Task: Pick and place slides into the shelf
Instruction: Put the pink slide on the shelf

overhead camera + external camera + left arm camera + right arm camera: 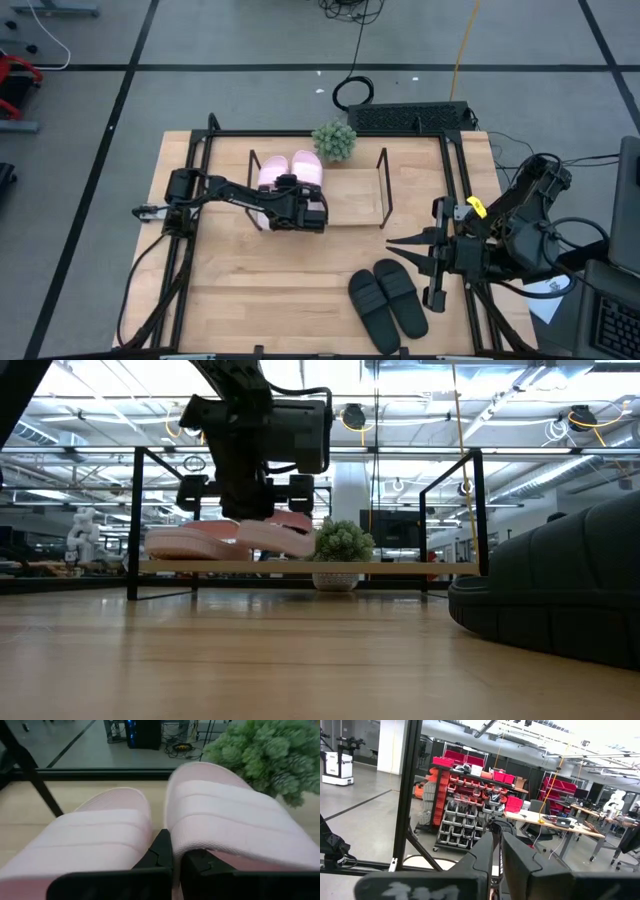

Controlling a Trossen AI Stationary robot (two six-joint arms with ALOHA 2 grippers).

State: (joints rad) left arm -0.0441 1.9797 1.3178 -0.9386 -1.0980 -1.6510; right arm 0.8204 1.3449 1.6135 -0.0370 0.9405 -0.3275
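On the shelf [355,200], at its left end, both pink slides [290,172] lie side by side, so by my reading half the job is done or nearly so. The left gripper [285,200] sits at their heel ends with its fingers together; in the left wrist view the tips lie in the gap between the two slides, and whether they pinch an edge of the right-hand pink slide [235,827] I cannot tell. That slide looks tilted, its heel raised off the board in the low view. The black slides [388,306] remain on the tabletop [250,290] near its front edge, right of centre. The right gripper [395,245] waits nearly closed and empty above the tabletop's right side. Pink slides run front to back, toes toward the far edge and the potted plant [334,141]; the black pair angles slightly, toes far-left.
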